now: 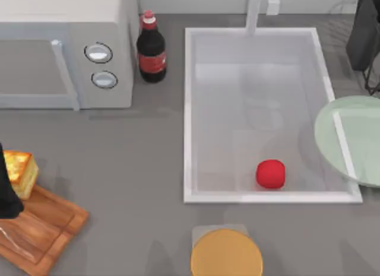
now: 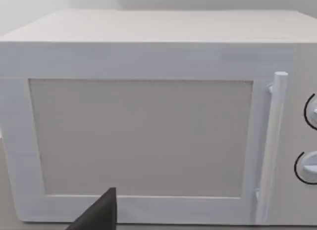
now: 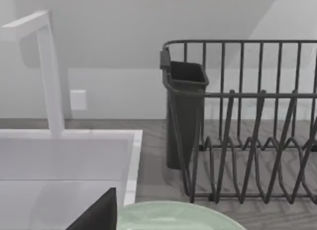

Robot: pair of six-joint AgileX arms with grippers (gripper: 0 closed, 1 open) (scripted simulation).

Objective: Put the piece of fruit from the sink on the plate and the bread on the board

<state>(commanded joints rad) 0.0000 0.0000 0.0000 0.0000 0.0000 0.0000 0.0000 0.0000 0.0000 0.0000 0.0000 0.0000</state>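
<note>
- At the table's far left edge, your left end effector sits by the bread, which rests on the board; its grip can't be told.
- Your fruit lies in the sink, by the middle of the near edge.
- The plate overlaps the sink's right rim.
</note>
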